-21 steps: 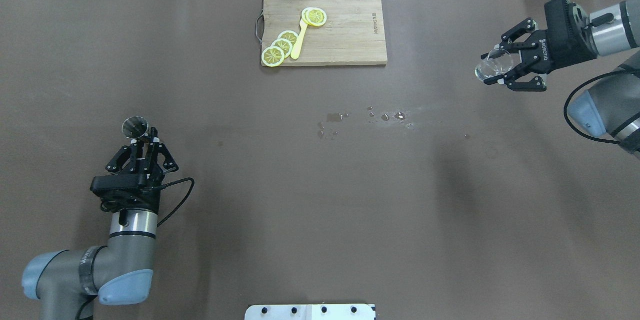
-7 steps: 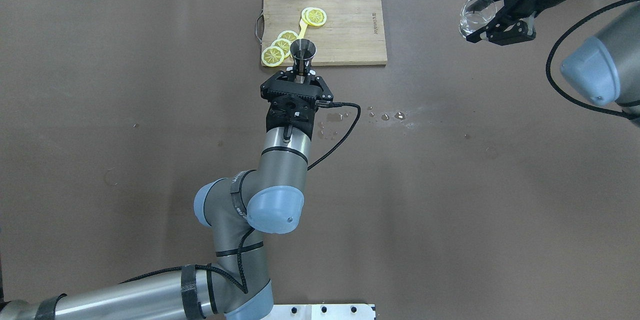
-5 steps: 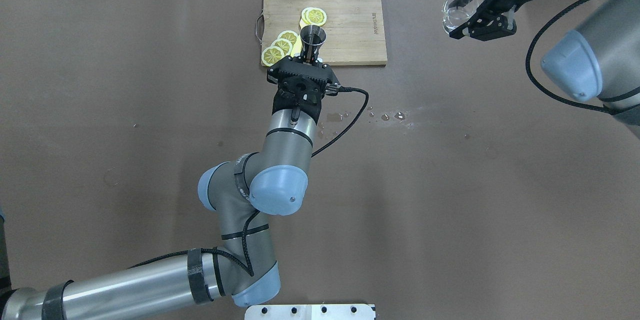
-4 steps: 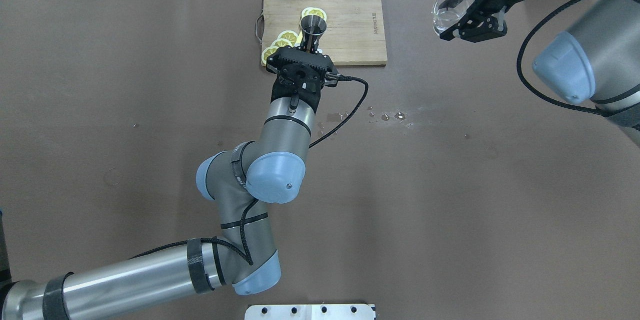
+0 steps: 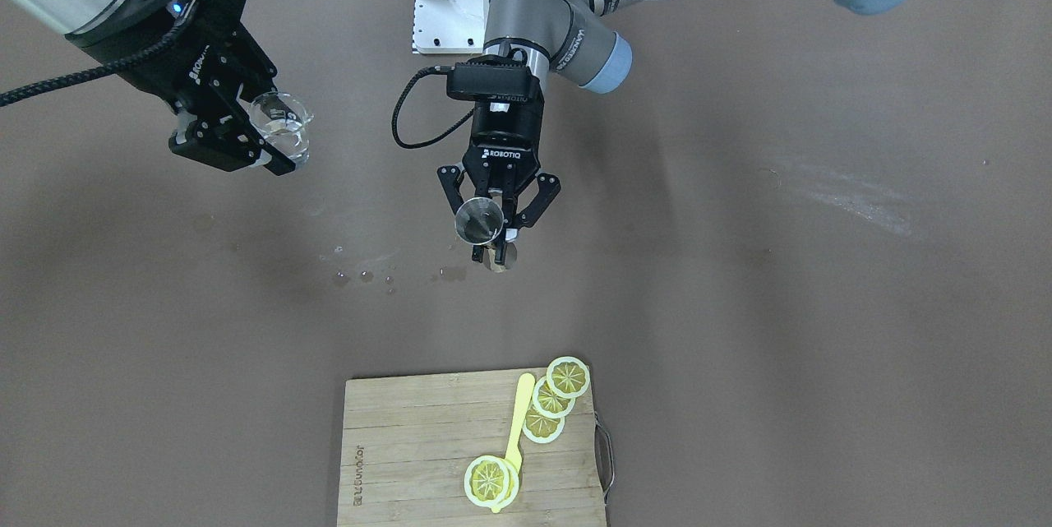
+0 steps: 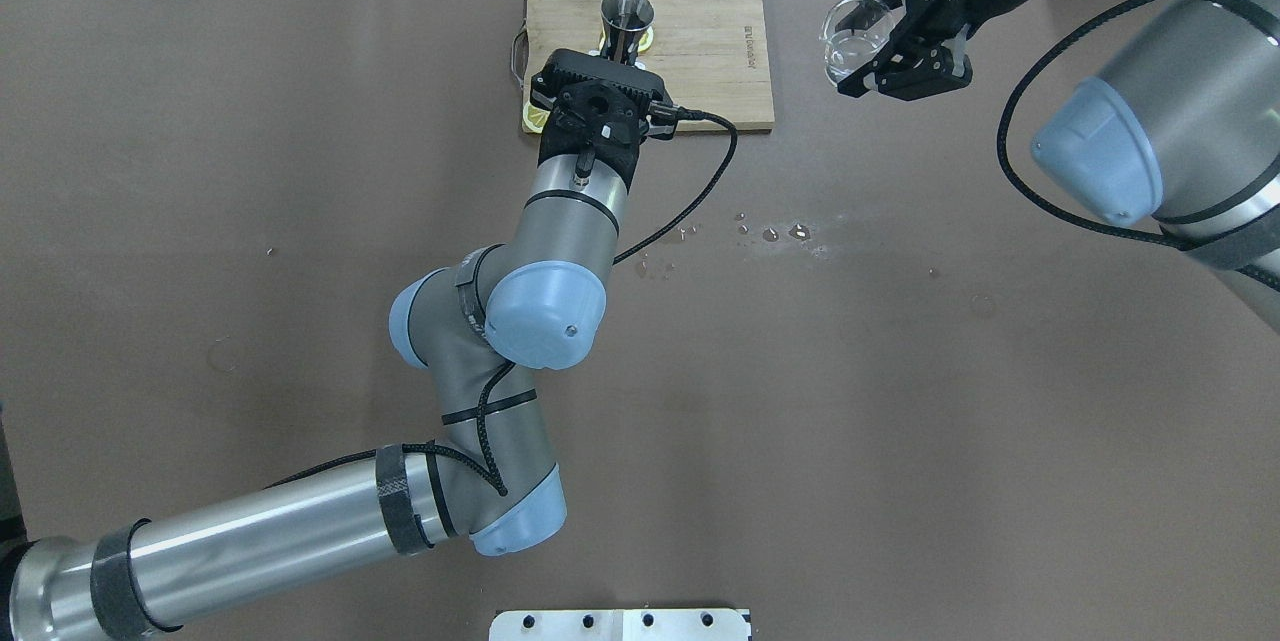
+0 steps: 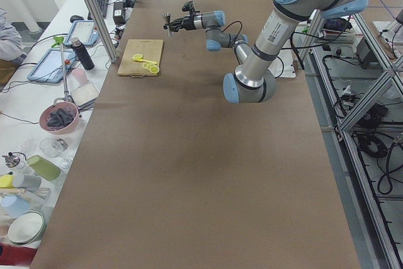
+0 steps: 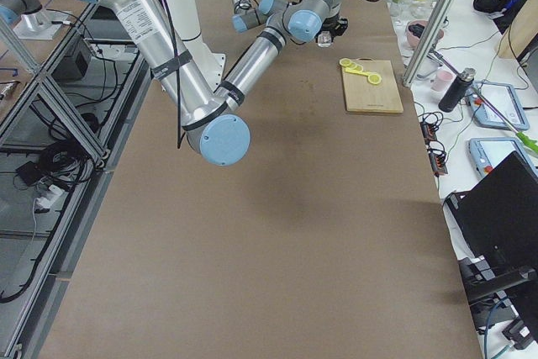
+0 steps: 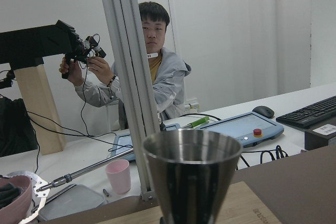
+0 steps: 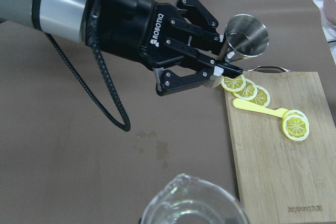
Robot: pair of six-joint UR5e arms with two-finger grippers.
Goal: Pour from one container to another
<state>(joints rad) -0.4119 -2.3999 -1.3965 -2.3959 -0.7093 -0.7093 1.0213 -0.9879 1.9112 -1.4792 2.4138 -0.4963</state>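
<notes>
The steel jigger (image 5: 479, 220) hangs upright in the air, with my left gripper (image 5: 493, 243) shut on its narrow waist. In the overhead view the jigger (image 6: 627, 16) shows over the far part of the cutting board (image 6: 710, 71). Its upper cone (image 9: 191, 174) shows in the lower middle of the left wrist view. The clear glass beaker (image 5: 283, 126) holds a little clear liquid and is clamped in my right gripper (image 5: 246, 136), raised off the table. The beaker (image 6: 850, 39) is to the right of the board, apart from the jigger. Its rim (image 10: 191, 205) faces the jigger (image 10: 245, 36).
The wooden cutting board (image 5: 411, 445) carries several lemon slices (image 5: 567, 376) and a yellow utensil (image 5: 516, 420). Water drops (image 6: 780, 233) spot the brown table mat mid-table. A person sits behind the table's far edge in the left wrist view, beside a metal post (image 9: 128, 77).
My left arm carried the jigger from the near left up to just short of the cutting board. My right arm swung the beaker left, closer to the board, still gripped.
</notes>
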